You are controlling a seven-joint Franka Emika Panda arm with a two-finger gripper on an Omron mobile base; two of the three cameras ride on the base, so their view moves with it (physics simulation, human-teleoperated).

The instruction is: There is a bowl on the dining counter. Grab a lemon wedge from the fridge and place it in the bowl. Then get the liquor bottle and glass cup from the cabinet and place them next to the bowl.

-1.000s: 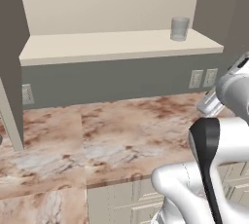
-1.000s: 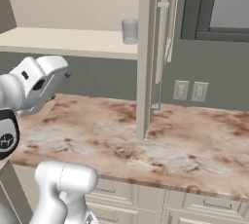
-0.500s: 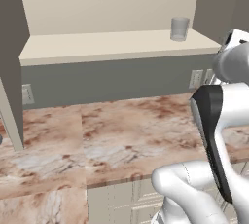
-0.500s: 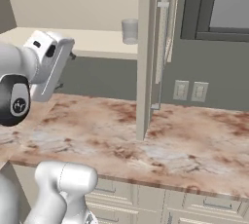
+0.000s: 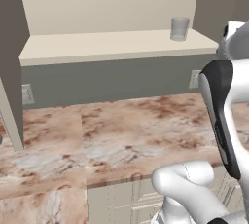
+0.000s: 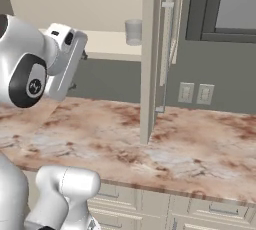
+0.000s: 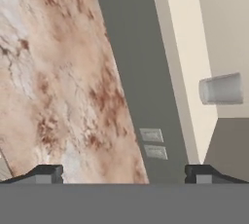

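From the left base view, the glass cup [image 5: 179, 28] stands upright near the right end of the cream cabinet shelf [image 5: 97, 45], alone on that shelf — no bottle beside it. It sits about midway back on the shelf, which means reaching in past the front edge. Below runs the veined stone tabletop [image 5: 121, 130] with a grey backsplash and outlets. The white arm [image 5: 221, 116] rises at the right, its dark-striped link lifted to about shelf height, presumably so the hand can come at the cup level.

Over to the right base view — the same glass cup [image 6: 133, 31] sits on the shelf just left of the open cabinet door [image 6: 152, 59], which stands swung out over the tabletop to leave the shelf clear. The hand is at the left, raised and turned toward the shelf, well apart from the cup.

Now the hand view, rolled sideways: the end effector [image 7: 124, 173] has its two dark tips set wide apart with nothing between them — open and empty. The glass cup [image 7: 221, 89] appears lying sideways in the picture only because the camera is rolled; it is far ahead, off toward the right tip. My read: this is the approach for the cup, and the hand needs to line up on it before closing in.
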